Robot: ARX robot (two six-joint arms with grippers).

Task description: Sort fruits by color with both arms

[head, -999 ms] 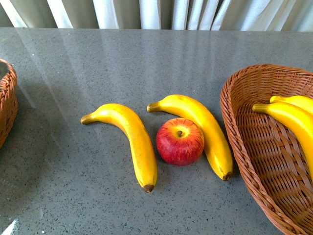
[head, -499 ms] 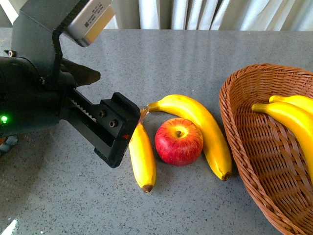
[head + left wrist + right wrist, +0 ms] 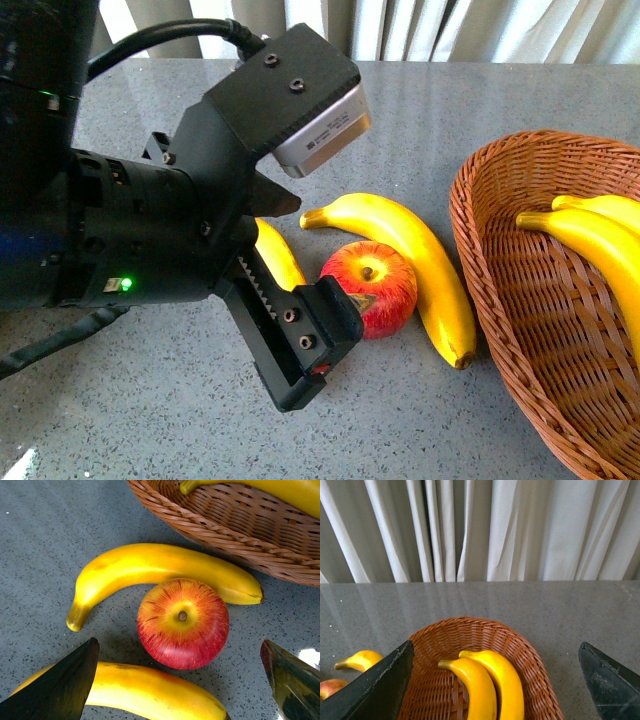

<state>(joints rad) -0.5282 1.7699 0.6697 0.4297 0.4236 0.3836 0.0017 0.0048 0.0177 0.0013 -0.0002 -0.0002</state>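
A red apple lies on the grey table between two loose bananas. One banana curves round its right side. The other banana is mostly hidden under my left arm. My left gripper is open and empty, low over the apple's left side. In the left wrist view the open gripper spans the apple, with one banana beyond it and the other nearer. My right gripper is open and empty above the basket, out of the front view.
A brown wicker basket stands at the right and holds two bananas. It also shows in the right wrist view with the same bananas. White curtains hang behind the table's far edge.
My left arm has swung right and nearer in the front view. It now covers most of the left banana, and its open gripper has reached the apple. The fruits have not moved.
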